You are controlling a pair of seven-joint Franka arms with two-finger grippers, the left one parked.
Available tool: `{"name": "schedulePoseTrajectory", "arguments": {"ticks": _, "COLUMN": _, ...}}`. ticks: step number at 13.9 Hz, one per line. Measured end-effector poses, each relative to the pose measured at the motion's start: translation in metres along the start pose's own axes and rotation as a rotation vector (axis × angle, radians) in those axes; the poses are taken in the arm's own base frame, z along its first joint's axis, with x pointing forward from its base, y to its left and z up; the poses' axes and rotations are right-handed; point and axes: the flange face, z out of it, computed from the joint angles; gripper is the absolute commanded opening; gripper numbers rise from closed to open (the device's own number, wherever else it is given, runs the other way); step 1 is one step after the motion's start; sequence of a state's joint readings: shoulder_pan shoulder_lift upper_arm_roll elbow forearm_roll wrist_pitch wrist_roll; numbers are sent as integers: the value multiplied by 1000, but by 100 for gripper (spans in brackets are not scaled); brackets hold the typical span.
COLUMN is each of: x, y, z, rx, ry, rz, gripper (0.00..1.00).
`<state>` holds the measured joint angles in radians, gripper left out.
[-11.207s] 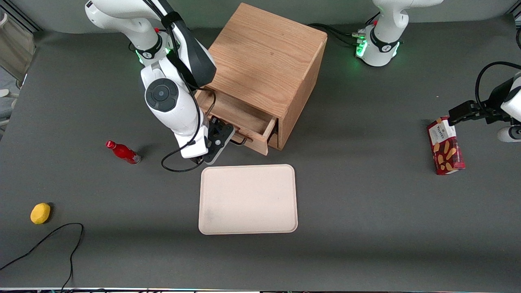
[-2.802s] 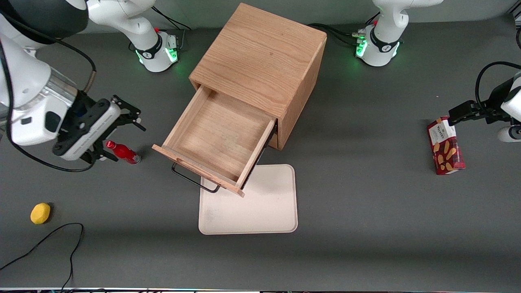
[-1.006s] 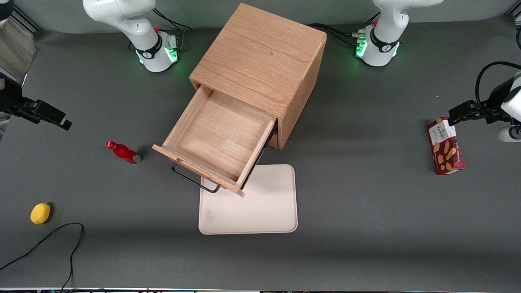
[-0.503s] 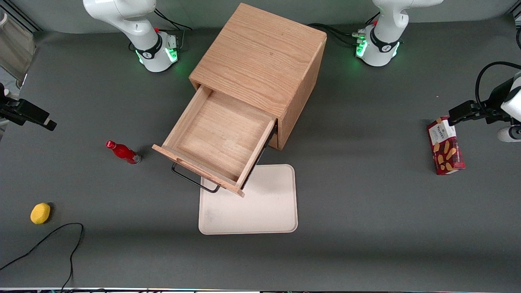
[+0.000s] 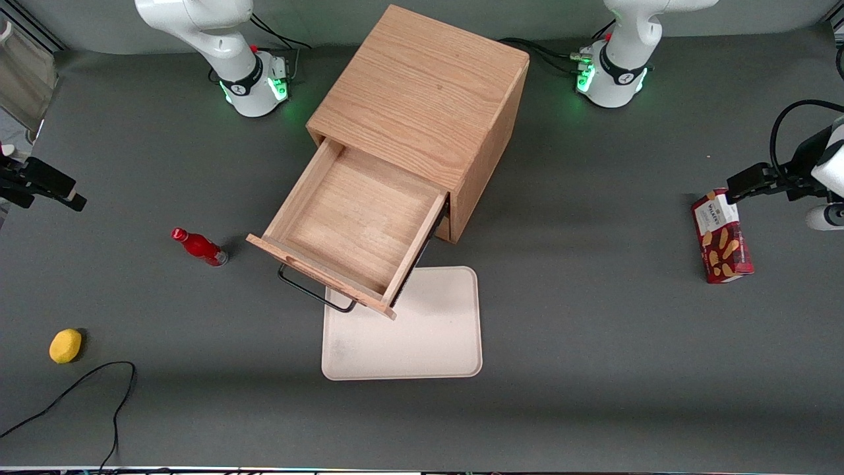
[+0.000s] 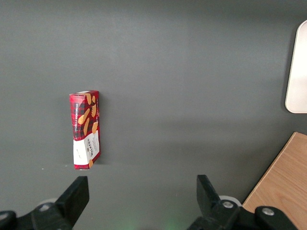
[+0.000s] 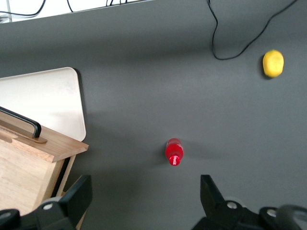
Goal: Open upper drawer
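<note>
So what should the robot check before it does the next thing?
1. Upper drawer pulled out of the cabinet: ok, it stands wide open.
2. Inside of the drawer: ok, only bare wood shows.
3. Handle free: ok, nothing is holding it.
4. Gripper away from the drawer: ok, it hangs open and holding nothing at the working arm's end of the table, with the red bottle below it.
5. Tray: not ok for lifting, the open drawer's front overhangs one corner.
6. Lower drawer shut: cannot tell, it is hidden under the open one.
</note>
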<state>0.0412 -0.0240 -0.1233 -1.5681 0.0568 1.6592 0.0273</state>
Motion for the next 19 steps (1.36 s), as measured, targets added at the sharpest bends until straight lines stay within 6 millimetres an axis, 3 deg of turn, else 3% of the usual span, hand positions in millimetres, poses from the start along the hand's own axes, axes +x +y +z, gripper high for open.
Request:
{"name": "schedulePoseTrajectory", "arguments": {"ticks": 7, "x": 1, "y": 2, "z": -2, "rx": -3, "ry": 9, "rz": -19, "gripper": 100}}
{"name": "schedulePoseTrajectory", "arguments": {"ticks": 15, "x": 0, "y": -11, "z": 0, "rx": -4, "ry": 6, "rz": -44, "gripper": 100}}
{"name": "schedulePoseTrajectory", "arguments": {"ticks": 19, "x": 1, "y": -4, "z": 4, "rx": -12, "ry": -2, "rz": -37, "gripper": 100}}
